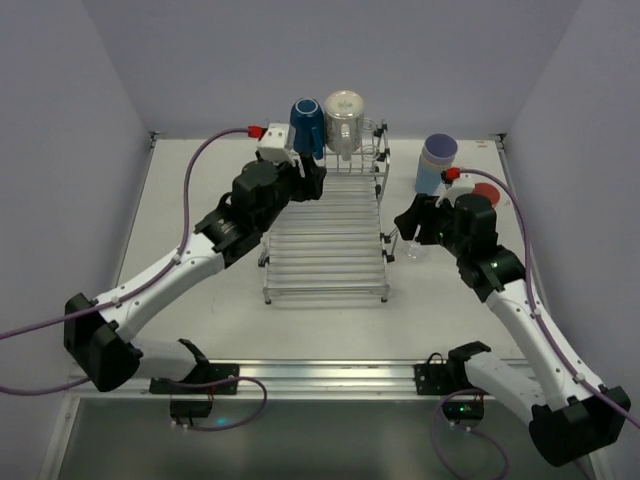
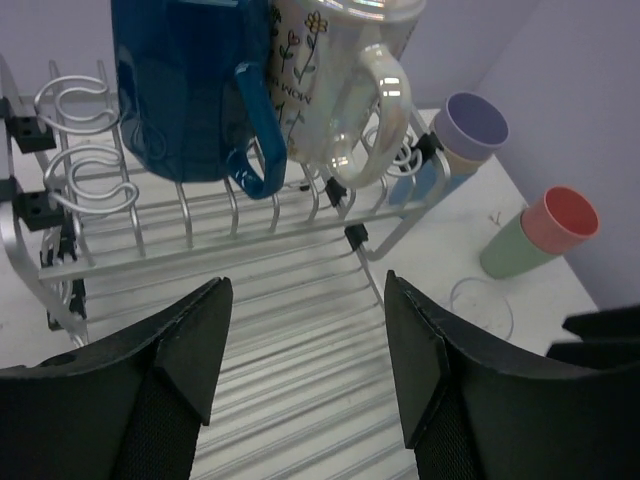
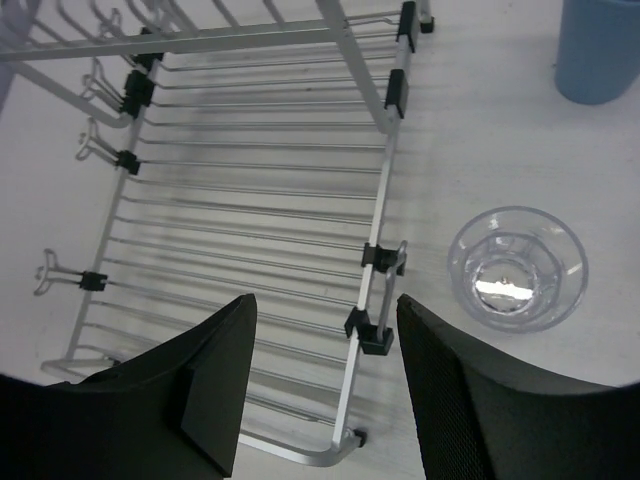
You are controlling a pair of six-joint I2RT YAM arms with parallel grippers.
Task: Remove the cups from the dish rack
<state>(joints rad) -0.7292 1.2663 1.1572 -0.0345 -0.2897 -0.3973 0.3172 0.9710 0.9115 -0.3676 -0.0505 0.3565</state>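
Observation:
The chrome dish rack (image 1: 325, 240) lies in the table's middle. A dark-blue mug (image 1: 307, 125) and a white mug (image 1: 343, 120) hang upside down on its raised far tier. My left gripper (image 1: 303, 172) is open and empty over the slats just before the mugs; in the left wrist view (image 2: 305, 285) the blue mug (image 2: 185, 80) and the flower-printed mug (image 2: 330, 60) are straight ahead. My right gripper (image 1: 405, 225) is open and empty above the rack's right rail (image 3: 370, 260). A clear tumbler (image 3: 517, 268) stands upright on the table just to its right.
A lavender cup (image 1: 438, 150) tops a stack with tan and light-blue cups right of the rack's tier. A pink cup nested in a green one (image 1: 487, 193) stands further right. Both show in the left wrist view, lavender (image 2: 475, 125) and pink (image 2: 560, 215).

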